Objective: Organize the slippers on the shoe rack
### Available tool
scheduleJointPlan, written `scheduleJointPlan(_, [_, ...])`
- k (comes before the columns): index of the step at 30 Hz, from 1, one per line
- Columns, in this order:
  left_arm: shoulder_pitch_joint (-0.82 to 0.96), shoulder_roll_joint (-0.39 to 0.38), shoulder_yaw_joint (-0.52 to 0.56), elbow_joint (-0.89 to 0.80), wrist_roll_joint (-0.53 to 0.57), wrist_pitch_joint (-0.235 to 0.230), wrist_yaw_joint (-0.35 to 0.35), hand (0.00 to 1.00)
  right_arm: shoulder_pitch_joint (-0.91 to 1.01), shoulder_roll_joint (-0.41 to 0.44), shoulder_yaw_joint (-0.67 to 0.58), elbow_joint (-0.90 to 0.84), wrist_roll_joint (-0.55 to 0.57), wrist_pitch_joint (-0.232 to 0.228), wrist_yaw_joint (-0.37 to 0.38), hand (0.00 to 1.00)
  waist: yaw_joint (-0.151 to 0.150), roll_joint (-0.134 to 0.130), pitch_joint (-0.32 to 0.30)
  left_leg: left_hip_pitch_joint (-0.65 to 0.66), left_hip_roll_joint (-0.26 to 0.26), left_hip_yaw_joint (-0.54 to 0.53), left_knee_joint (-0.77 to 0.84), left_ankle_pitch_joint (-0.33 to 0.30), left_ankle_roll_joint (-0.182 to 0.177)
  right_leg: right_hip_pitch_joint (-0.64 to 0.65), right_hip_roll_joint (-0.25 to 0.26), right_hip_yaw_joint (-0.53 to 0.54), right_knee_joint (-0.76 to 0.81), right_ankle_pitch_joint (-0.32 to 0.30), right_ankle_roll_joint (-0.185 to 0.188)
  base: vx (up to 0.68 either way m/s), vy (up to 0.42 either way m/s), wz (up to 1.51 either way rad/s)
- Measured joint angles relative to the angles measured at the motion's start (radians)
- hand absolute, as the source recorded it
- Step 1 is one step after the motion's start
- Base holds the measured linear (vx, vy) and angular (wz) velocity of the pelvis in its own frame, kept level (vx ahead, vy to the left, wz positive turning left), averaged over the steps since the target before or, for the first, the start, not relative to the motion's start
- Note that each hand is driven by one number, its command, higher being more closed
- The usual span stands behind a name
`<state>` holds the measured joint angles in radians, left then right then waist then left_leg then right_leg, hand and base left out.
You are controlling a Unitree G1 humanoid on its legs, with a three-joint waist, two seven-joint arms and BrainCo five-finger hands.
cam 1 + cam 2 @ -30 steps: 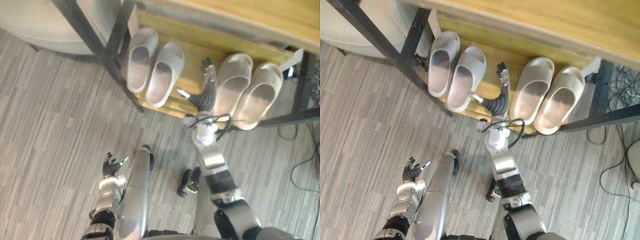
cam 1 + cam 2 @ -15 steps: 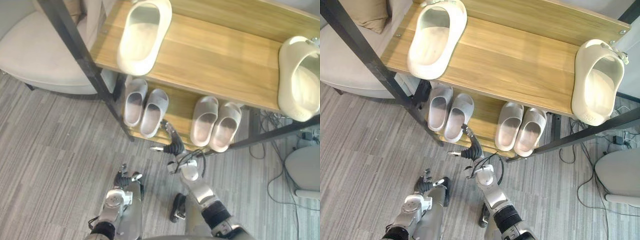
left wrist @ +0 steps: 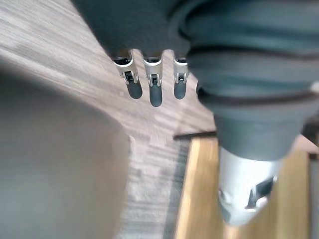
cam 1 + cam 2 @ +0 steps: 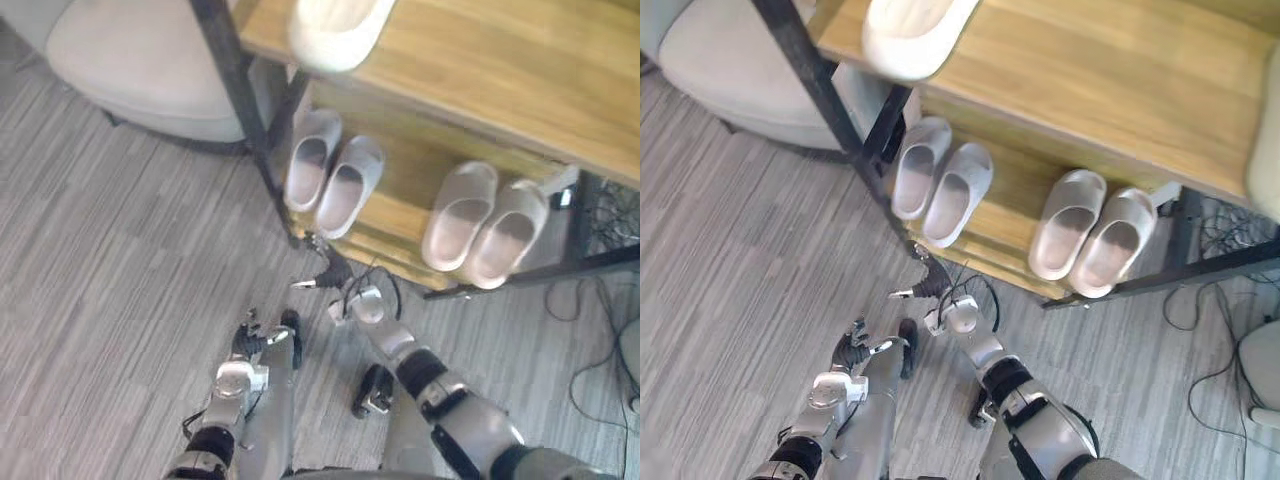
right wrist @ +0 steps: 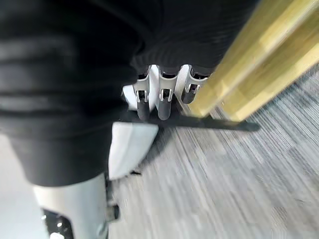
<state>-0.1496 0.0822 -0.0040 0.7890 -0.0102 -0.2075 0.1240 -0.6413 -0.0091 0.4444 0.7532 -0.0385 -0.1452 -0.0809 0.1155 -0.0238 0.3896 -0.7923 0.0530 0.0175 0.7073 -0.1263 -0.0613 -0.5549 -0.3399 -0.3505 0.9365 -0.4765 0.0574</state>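
– Slippers first: where are they found?

– Two grey pairs are set on the lower shelf (image 4: 400,205) of the shoe rack (image 4: 245,75). The left pair (image 4: 330,178) is side by side near the black post, and the right pair (image 4: 482,225) is well apart from it. A cream slipper (image 4: 335,25) is laid on the upper shelf (image 4: 500,70), its near end projecting past the shelf edge.

– And the hands?

– Nothing is held. The right hand (image 4: 325,272) is placed just in front of the lower shelf's near edge, below the left pair. Its fingers (image 5: 162,107) are kept straight and apart from any slipper. The left hand (image 4: 250,335) is hung low over the floor (image 4: 120,300), fingers (image 3: 155,94) extended and empty.

– What is judged to remain?

– The lower pairs look settled, so the cream slipper is probably what needs attention.

– What could be spoiled from here?

– The cream slipper could be tipped off if the post or upper shelf is struck while the right hand is raised from so close beneath the overhang. The left pair could be skewed if the hand is swept sideways across the shelf edge. A grasp taken only at the projecting end could be lost, since the soft rim may be squeezed out of the fingers.
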Motion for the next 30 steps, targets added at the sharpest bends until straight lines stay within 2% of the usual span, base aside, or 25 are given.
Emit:
scheduleJointPlan(3, [-0.015, -0.017, 0.019, -0.012, 0.001, -0.006, -0.005, 0.0, -0.042, -0.011, 0.0, 0.032, -0.007, 0.018, 0.004, 0.0, 0.016, 0.002, 0.008, -0.043, -0.011, -0.008, 0.018, 0.007, 0.012, -0.03, -0.017, -0.011, 0.028, -0.01, 0.002, -0.02, 0.003, 0.2])
scheduleJointPlan(12, [-0.063, -0.033, 0.027, -0.011, -0.012, -0.015, -0.021, 0.0, -0.146, -0.076, -0.054, 0.13, -0.04, 0.035, -0.013, 0.0, 0.055, 0.011, 0.023, -0.115, -0.031, -0.035, 0.06, 0.005, 0.013, -0.076, -0.036, -0.03, 0.075, -0.034, 0.001, -0.01, -0.01, 0.12])
scheduleJointPlan(16, [-0.074, -0.039, 0.027, -0.011, -0.014, -0.015, -0.022, 0.0, -0.154, -0.085, -0.089, 0.137, -0.043, 0.041, -0.023, 0.0, 0.06, 0.016, 0.027, -0.133, -0.036, -0.044, 0.068, 0.005, 0.013, -0.091, -0.041, -0.037, 0.091, -0.043, -0.001, -0.03, -0.019, 0.08])
scheduleJointPlan(25, [-0.091, -0.056, 0.027, -0.01, -0.032, -0.015, -0.022, 0.0, -0.185, -0.16, -0.093, 0.17, -0.083, 0.052, -0.038, 0.0, 0.085, 0.022, 0.03, -0.157, -0.041, -0.057, 0.081, 0.01, 0.004, -0.109, -0.045, -0.046, 0.114, -0.055, -0.006, -0.02, -0.011, 0.04])
scheduleJointPlan(30, [-0.093, -0.057, 0.026, -0.01, -0.033, -0.016, -0.023, 0.0, -0.194, -0.18, -0.109, 0.17, -0.155, 0.063, -0.047, 0.0, 0.088, 0.022, 0.03, -0.161, -0.04, -0.059, 0.082, 0.009, 0.007, -0.112, -0.044, -0.046, 0.114, -0.055, -0.006, 0.0, 0.0, 0.0])
